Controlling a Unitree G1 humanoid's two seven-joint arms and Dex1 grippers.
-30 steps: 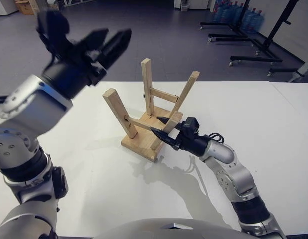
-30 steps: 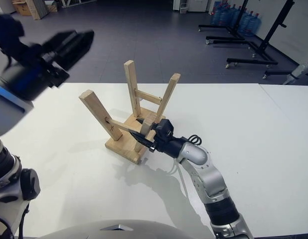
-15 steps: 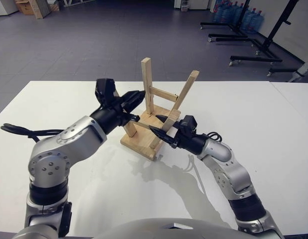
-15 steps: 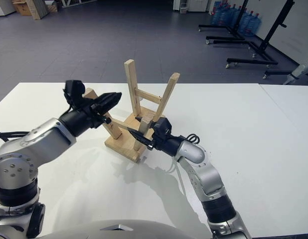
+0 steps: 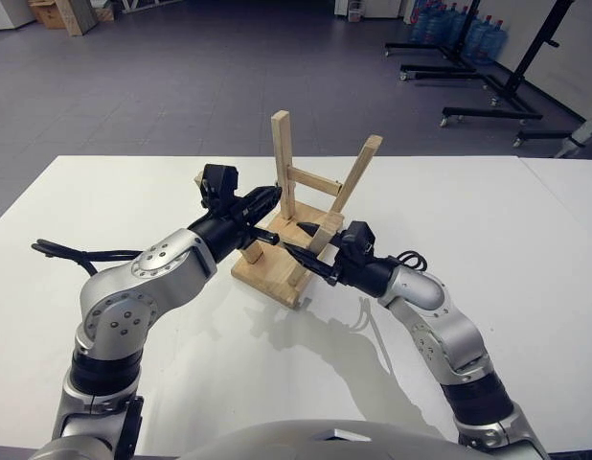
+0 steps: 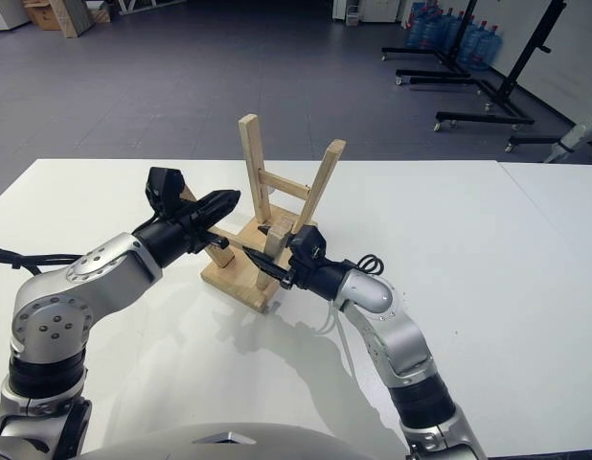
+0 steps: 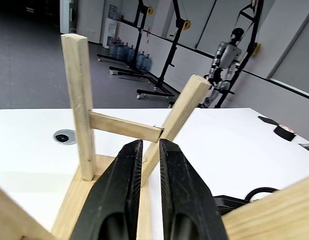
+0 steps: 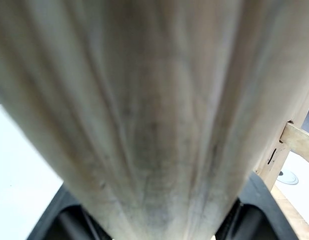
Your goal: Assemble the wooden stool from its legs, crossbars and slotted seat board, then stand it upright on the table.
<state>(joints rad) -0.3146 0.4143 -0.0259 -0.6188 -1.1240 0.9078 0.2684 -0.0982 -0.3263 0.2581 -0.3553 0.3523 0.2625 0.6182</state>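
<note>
While the pale wooden stool [image 5: 294, 222] stands upside down on the white table [image 5: 526, 249], its flat rectangular seat board [image 5: 267, 278] rests on the table top and its square legs point up. The right gripper [image 5: 295, 238] pinches the near right leg [image 5: 361, 172] near its upper end, with wood pressed between its black fingers. The left gripper [image 5: 269, 195] is close over the near left leg [image 5: 251, 251]. Its two black fingers [image 7: 125, 190] are almost pressed together, with a thin slit between them and nothing inside. A thin crossbar [image 7: 125, 127] joins the upright back leg [image 5: 284, 158] to the slanted one.
</note>
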